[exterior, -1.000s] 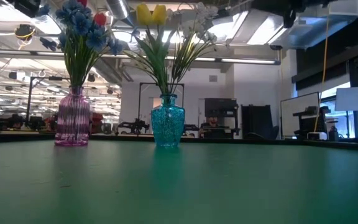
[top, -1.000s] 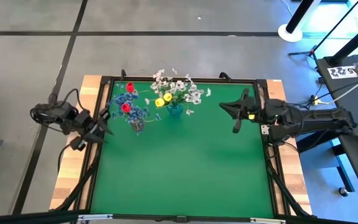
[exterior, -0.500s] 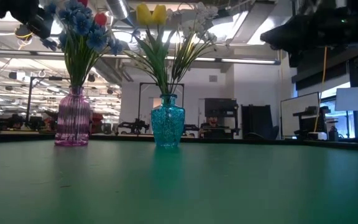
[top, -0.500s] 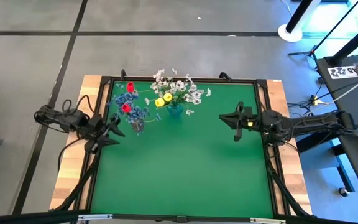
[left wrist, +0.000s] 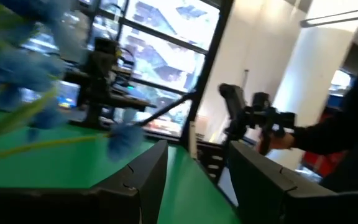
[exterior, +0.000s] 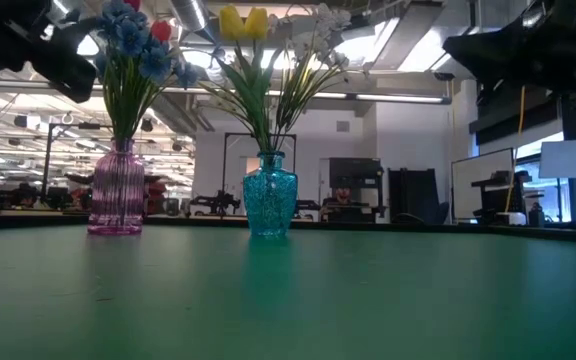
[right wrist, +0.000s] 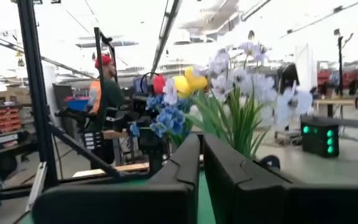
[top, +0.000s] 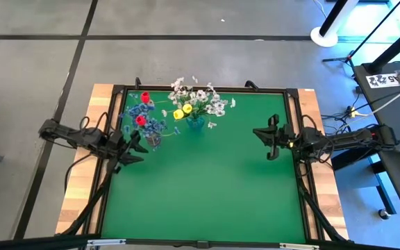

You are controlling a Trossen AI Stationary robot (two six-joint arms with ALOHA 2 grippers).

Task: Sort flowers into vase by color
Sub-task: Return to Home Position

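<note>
Flowers stand in two vases: red and blue in the violet vase, yellow and white in the teal vase. Left gripper, fingers apart, hovers near the violet vase. Right gripper, fingers almost together, hangs well apart from both.

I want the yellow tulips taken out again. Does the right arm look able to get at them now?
Probably yes. The right gripper hangs over the right side of the green mat, nothing standing between it and the teal vase. The white sprays crowd the yellow tulips on its side, though.
</note>
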